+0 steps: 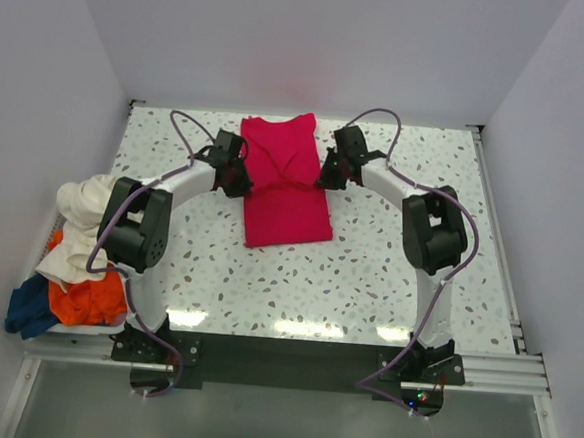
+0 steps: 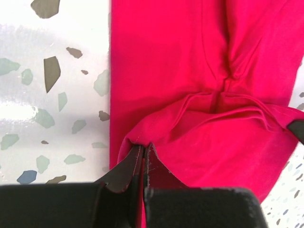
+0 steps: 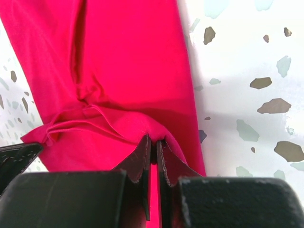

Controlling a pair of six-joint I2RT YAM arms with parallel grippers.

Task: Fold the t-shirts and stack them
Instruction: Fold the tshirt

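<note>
Now the red shirt (image 1: 286, 184) lies mid-table (image 1: 368, 274), bunched across its middle. The left gripper (image 1: 237, 178) is pinched tight on its left edge, the right gripper (image 1: 327, 173) on its right edge. A pile of other shirts (image 1: 78, 264) sits at the table's left edge.
</note>
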